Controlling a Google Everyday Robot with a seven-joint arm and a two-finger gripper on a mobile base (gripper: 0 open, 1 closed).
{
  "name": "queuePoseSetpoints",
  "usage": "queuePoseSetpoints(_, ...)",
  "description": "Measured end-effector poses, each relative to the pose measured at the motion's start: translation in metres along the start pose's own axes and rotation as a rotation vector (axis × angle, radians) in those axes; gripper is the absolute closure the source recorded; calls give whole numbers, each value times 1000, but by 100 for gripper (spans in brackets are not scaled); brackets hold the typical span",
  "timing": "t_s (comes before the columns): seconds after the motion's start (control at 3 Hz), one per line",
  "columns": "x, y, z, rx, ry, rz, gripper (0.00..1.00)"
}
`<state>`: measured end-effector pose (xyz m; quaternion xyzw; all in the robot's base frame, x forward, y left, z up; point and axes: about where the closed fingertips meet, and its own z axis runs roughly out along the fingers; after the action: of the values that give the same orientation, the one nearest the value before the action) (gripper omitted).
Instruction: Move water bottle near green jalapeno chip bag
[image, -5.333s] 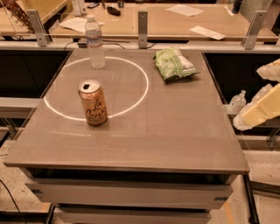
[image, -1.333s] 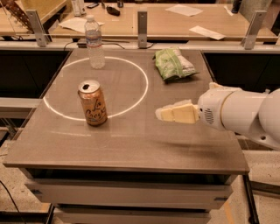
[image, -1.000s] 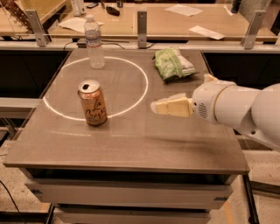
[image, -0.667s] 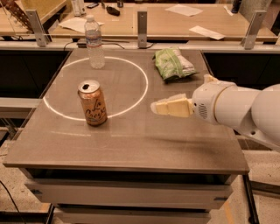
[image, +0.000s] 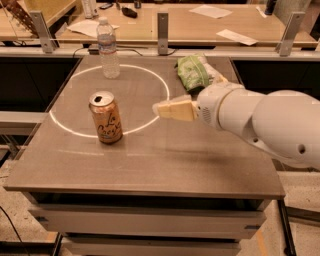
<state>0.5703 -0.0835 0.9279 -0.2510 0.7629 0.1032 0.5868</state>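
Note:
The water bottle (image: 108, 49), clear with a white cap and pale label, stands upright at the back left of the table, on the far edge of a white circle. The green jalapeno chip bag (image: 192, 71) lies at the back right, partly behind my arm. My gripper (image: 164, 109) reaches in from the right, above the table's middle. It sits in front of and just left of the bag, and well to the right of and nearer than the bottle. It holds nothing that I can see.
An orange-tan drink can (image: 105, 117) stands upright, front left inside the white circle (image: 150, 75) marked on the grey table (image: 150, 165). My bulky white arm (image: 270, 125) covers the right side. Metal posts and a desk with papers (image: 220, 20) run behind the table.
My arm has swung in from the table's right edge and the gripper has moved left to above the middle. The bottle, can and bag have not moved.

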Motion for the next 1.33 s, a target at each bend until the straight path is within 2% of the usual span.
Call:
queuePoseSetpoints(0.33,-24,11,40,-22,-87,-64,0)
queuePoseSetpoints(0.67,-31,24,78,-59,-148,-87,0)
queuePoseSetpoints(1.33,-42,45,144,-127,-228,3,0)
